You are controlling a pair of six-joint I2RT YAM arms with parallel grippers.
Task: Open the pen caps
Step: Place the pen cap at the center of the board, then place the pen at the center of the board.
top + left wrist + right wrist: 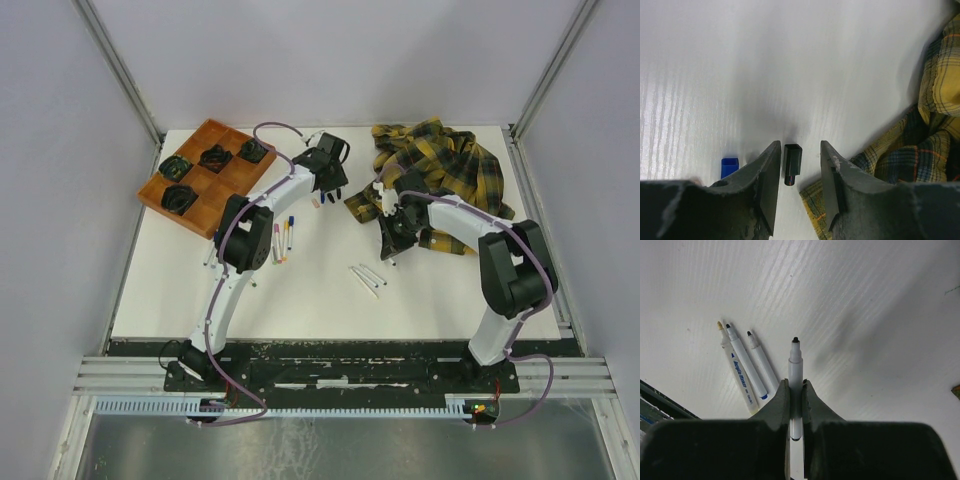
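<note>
My half-open left gripper (800, 149) straddles the stubby black plastic cap (792, 163) at lower centre, so I should lift straight off it, my right gripper (795, 384) clamped on the thin white marker (795, 357).

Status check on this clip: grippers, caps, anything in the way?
Left gripper open around loose black cap on table; blue cap beside it. Right gripper shut on uncapped marker. Plaid shirt close beside left gripper.

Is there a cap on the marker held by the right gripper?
No, the marker pinched in the right gripper shows a bare black tip, uncovered.
</note>
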